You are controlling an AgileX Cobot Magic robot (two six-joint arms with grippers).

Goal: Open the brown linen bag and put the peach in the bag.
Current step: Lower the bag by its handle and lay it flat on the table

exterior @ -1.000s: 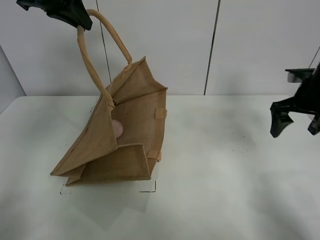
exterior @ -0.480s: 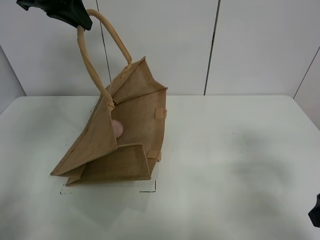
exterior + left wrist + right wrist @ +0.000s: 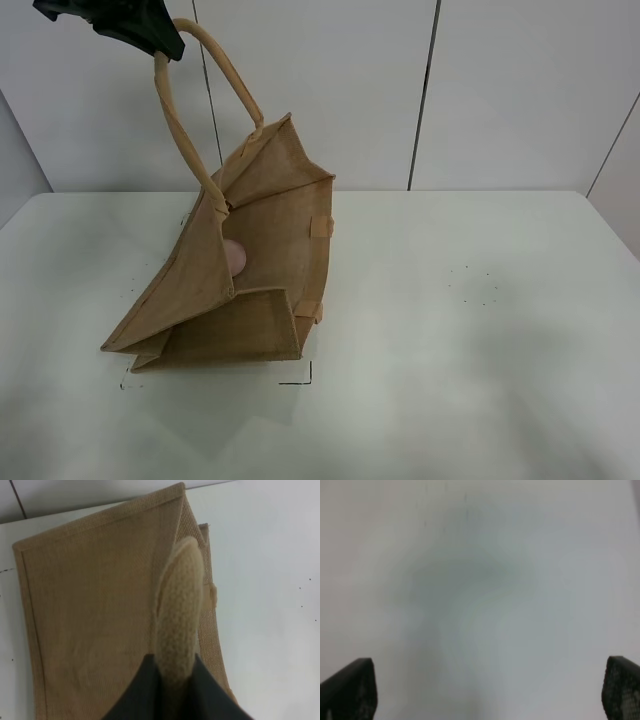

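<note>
The brown linen bag [image 3: 250, 270] stands on the white table, tilted, its mouth pulled open toward the upper left. The peach [image 3: 234, 257] lies inside it, partly hidden by the near wall. My left gripper [image 3: 160, 40] is high at the top left, shut on one beige loop handle [image 3: 185, 130] and holding it up. In the left wrist view the fingers [image 3: 200, 695] pinch the handle [image 3: 179, 610] above the bag's cloth [image 3: 90, 615]. My right gripper [image 3: 487, 692] is open over bare table; it is out of the exterior high view.
The white table [image 3: 470, 330] stretches to the right of the bag. Small black corner marks [image 3: 300, 380] sit on it by the bag's base. Grey wall panels stand behind.
My right arm has drawn back from the right side and dropped out of the exterior high view. The left gripper, bag and peach have not moved.
</note>
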